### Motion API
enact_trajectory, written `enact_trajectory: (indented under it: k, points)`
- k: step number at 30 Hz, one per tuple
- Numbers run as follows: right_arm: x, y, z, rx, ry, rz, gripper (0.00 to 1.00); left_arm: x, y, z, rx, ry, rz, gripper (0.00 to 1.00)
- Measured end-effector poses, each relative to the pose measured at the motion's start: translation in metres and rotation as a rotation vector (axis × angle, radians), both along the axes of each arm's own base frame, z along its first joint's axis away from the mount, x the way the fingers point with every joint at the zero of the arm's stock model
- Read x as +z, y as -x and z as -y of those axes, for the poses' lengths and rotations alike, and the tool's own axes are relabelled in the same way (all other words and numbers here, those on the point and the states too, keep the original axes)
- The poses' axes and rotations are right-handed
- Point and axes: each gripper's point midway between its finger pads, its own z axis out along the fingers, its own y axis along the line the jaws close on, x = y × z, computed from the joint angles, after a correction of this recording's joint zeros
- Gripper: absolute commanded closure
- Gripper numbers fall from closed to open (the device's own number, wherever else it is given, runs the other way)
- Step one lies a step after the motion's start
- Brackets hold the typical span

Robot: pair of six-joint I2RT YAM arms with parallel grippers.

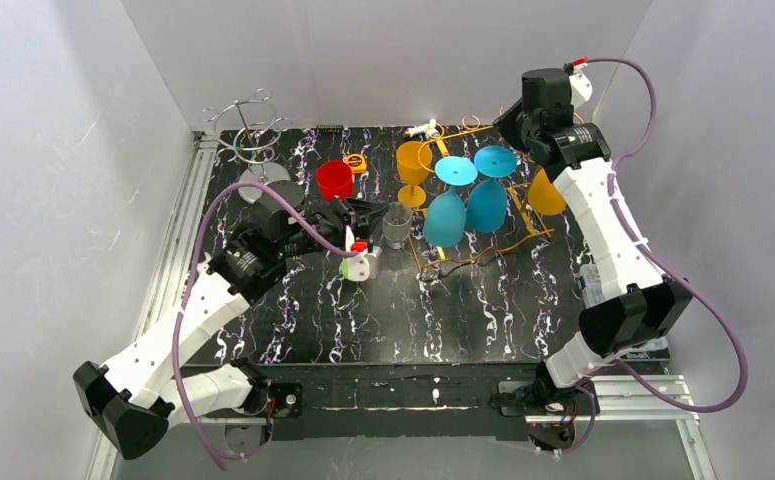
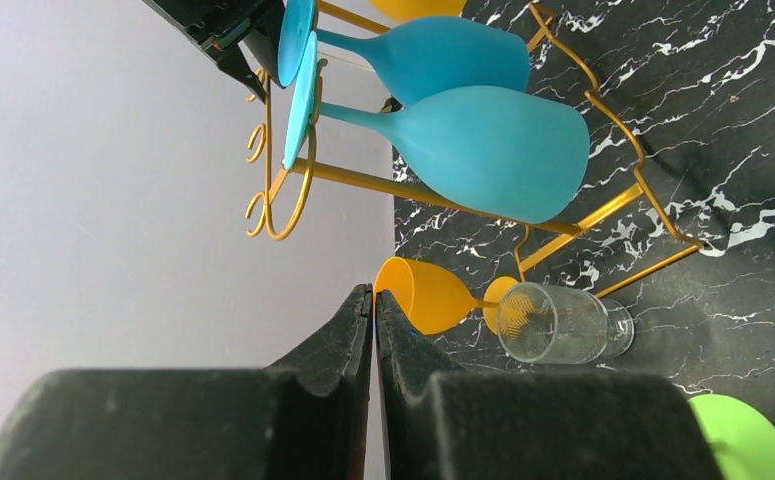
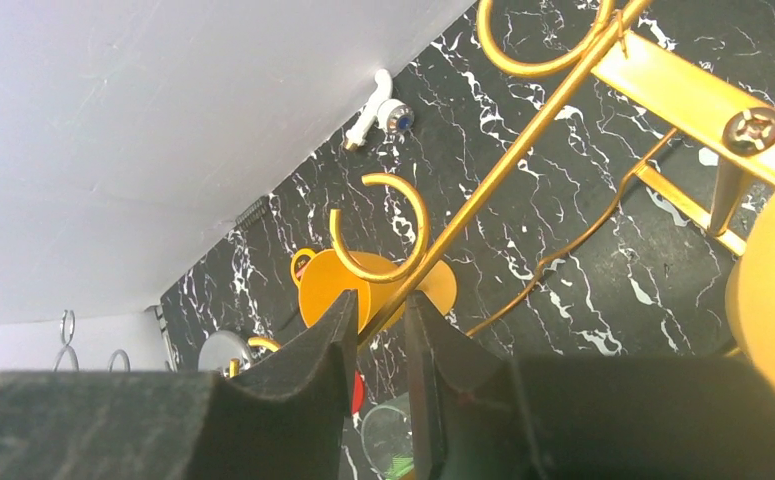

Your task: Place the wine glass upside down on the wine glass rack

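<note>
left pincer (image 2: 373, 296) pressed closed and empty; right pincer (image 3: 381, 301) narrowly parted by the gold rack (image 3: 683, 96).

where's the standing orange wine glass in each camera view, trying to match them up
Top external: the orange wine glass stands upper middle, at the left end of the gold rack.
Left wrist: lower middle, sideways in frame, beside the clear glass.
Right wrist: centre, behind a curl of the rack.
Shared landmark: the gold rack.
</note>
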Motion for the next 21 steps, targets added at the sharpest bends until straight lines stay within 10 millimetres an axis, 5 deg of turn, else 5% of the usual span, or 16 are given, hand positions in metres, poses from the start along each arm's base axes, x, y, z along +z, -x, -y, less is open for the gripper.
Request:
enact_trajectory:
  k: [9,21]
  points:
    - [0.002,-0.012,-0.004,0.014,0.024,0.001,0.87,0.004,0.001,-0.004,0.006,0.009,0.010,0.96]
    - [0.004,-0.012,-0.010,0.139,0.142,-0.060,0.96,0.005,0.000,-0.006,0.010,0.011,0.012,0.96]
